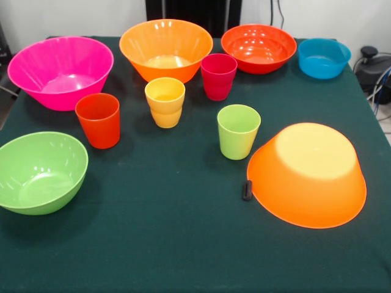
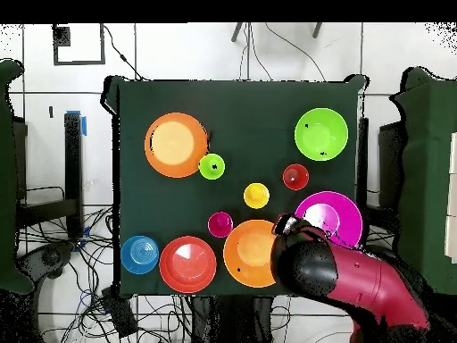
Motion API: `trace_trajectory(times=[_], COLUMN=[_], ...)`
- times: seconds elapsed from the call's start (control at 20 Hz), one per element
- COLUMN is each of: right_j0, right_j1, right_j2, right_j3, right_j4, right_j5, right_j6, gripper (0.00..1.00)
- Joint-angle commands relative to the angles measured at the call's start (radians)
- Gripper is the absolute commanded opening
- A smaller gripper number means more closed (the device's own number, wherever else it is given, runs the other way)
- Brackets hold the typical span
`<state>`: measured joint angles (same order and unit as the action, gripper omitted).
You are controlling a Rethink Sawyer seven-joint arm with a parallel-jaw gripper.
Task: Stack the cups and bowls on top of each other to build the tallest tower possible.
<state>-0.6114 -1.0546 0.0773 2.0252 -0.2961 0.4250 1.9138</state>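
Pincer state I cannot tell; my arm (image 2: 344, 277) hides it, hanging over the pink bowl (image 1: 60, 71) and upright orange bowl (image 1: 165, 49). Nothing is stacked. Cups (image 1: 165, 101) stand apart, so I hardly risk toppling neighbours when descending.

We are looking from across the table (image 1: 183, 244) in the front view, facing the robot's side at a close, downward slant. In the overhead view we are looking straight down from high up, taking in the whole table (image 2: 241, 103), the floor and the red arm (image 2: 357, 281). Both views are sharing the green tabletop.
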Motion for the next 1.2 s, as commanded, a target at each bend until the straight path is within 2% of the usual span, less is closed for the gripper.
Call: trace_trajectory(times=[0.05, 0.6, 0.95, 1.05, 1.2], right_j0=[0.011, 0.018, 0.034, 0.009, 0.048], right_j1=[0.092, 0.192, 0.224, 0.235, 0.268], right_j2=[0.103, 0.077, 0.057, 0.049, -0.012], right_j3=[0.049, 0.057, 0.048, 0.015, -0.005], right_j4=[-0.05, -0.097, -0.12, -0.129, -0.172], right_j5=[0.041, -0.081, -0.12, -0.112, -0.17], right_j6=[-0.057, -0.007, 0.016, 0.004, 0.048], gripper=[0.0, 0.0, 0.0, 0.0, 0.0])
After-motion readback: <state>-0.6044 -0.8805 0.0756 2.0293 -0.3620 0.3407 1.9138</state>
